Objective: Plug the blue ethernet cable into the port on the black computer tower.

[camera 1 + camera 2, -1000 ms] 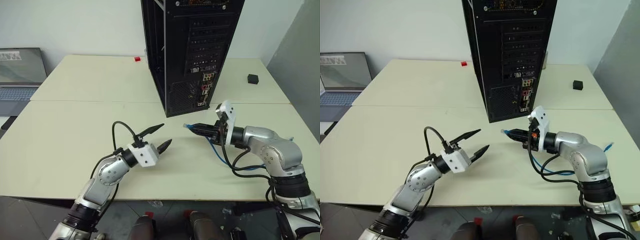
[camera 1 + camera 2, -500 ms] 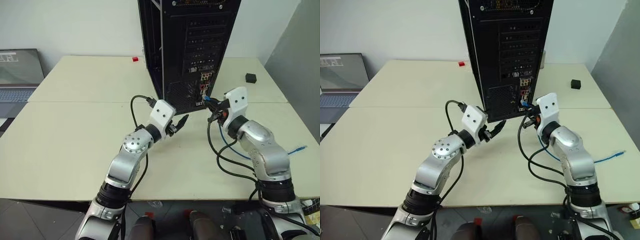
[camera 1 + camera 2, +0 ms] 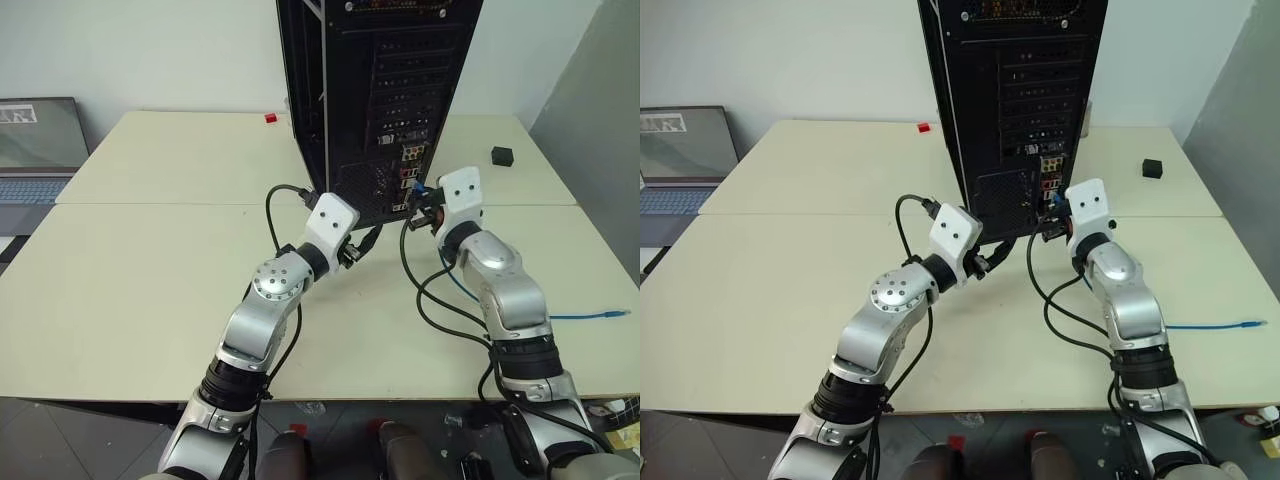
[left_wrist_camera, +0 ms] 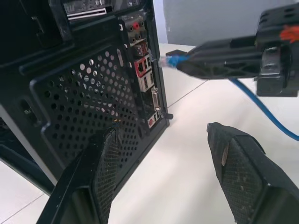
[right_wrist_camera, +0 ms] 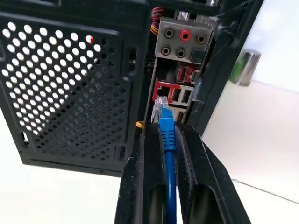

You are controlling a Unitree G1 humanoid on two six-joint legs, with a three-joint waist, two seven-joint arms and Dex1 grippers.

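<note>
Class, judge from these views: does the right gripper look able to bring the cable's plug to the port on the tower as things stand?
Probably yes. The right gripper, shut on the blue ethernet cable, holds its plug just short of the port on the black computer tower, nothing between; the open left gripper stands aside.

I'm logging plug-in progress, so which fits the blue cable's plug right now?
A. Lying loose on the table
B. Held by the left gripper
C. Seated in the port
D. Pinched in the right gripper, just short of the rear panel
D: the right gripper pinches the blue ethernet cable behind its plug, which the left wrist view shows just short of the black computer tower connectors.
</note>
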